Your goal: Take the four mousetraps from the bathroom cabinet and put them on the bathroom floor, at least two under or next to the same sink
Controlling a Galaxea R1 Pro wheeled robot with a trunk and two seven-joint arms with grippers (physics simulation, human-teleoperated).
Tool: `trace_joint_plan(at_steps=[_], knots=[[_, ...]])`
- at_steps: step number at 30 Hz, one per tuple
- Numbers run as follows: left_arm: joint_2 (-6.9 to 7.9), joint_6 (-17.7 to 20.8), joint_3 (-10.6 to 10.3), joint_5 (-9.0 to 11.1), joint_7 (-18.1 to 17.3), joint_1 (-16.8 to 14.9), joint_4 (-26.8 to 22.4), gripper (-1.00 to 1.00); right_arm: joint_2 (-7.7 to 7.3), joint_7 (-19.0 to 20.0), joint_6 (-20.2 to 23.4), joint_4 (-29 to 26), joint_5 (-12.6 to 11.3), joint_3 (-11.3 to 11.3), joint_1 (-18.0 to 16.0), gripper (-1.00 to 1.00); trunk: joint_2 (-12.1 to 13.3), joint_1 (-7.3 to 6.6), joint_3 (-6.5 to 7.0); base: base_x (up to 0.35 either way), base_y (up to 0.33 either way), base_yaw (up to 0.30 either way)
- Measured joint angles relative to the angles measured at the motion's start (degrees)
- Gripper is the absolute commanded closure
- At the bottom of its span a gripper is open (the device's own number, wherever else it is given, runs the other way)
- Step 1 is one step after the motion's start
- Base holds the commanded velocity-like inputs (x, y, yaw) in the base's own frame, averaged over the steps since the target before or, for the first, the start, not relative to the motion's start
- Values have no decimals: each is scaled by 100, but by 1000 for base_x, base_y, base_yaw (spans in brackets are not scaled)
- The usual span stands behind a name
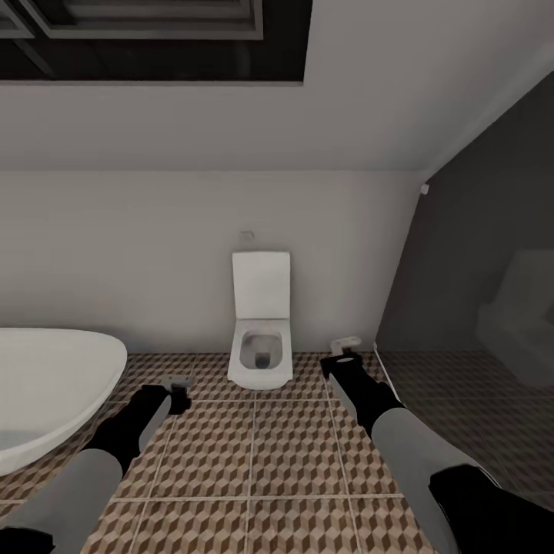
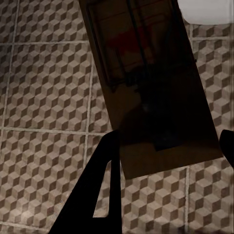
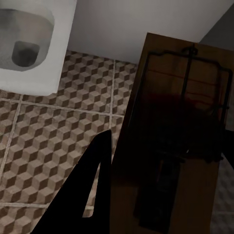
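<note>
Below both grippers spreads the cube-patterned bathroom floor, toilet ahead between them and bathtub off the left arm's side. Left gripper is clamped on one mousetrap, right gripper on another mousetrap. Boards look light, stiff and thin, likely best pinched by the long edges, clear of the wire.

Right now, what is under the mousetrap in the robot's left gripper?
Under the held mousetrap lies the cube-patterned bathroom floor, with a white corner showing past its far end. The tiles directly beneath the board are covered.
</note>
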Motion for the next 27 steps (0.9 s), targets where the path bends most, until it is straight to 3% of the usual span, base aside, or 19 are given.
trace_joint_plan(at_steps=[2, 6, 19, 27], knots=[[0, 1, -2, 141, 0, 1, 3, 100, 1, 31, 2, 1, 0, 0, 0, 100, -38, 22, -18, 0, 0, 0], [0, 1, -3, 212, 0, -1, 16, 100, 7, 44, 4, 4, 0, 0, 0, 100, -199, 110, -90, 0, 0, 0], [-15, 1, -3, 232, 0, -2, 31, 100, 8, 50, 1, 21, 0, 7, 0, 100, -723, 396, -325, 0, 0, 0], [-123, 0, -1, 237, -1, -2, 4, 100, 15, 56, -1, 72, -3, 7, 0, 100, -1045, 572, -469, 0, 0, 0]])
